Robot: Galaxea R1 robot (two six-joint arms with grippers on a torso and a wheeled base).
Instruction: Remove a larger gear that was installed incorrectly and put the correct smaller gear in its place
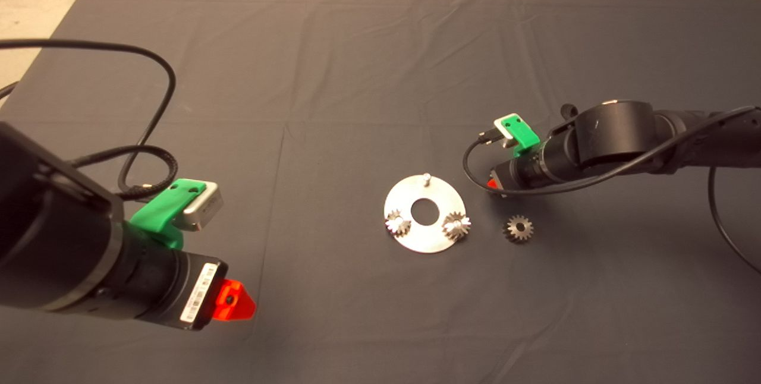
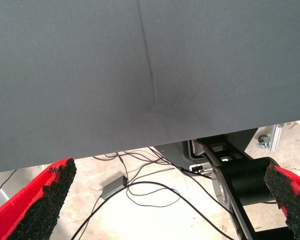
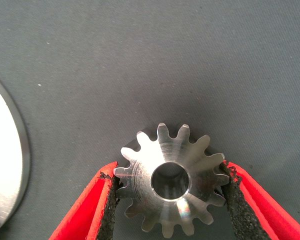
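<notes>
The larger gear (image 3: 197,162), bright steel with a wide central bore, sits below the black pads of my right gripper (image 3: 170,172), and neither pad presses on its teeth. From the head view, that gripper (image 1: 494,184) hangs low over the mat just right of the round steel plate (image 1: 423,240), and the gear is in plain sight by its tip. This same gear (image 1: 518,228) lies on the mat to the right of the plate. A bare pin (image 1: 426,178) stands at the plate's far edge. My left gripper (image 1: 235,301) waits open at the lower left.
Two shiny small gears (image 1: 398,223) (image 1: 456,224) sit on the plate's left and right pins, around its centre hole. The plate's rim (image 3: 10,165) shows beside the larger gear. Past the mat's edge, the left wrist view shows floor cables (image 2: 140,190).
</notes>
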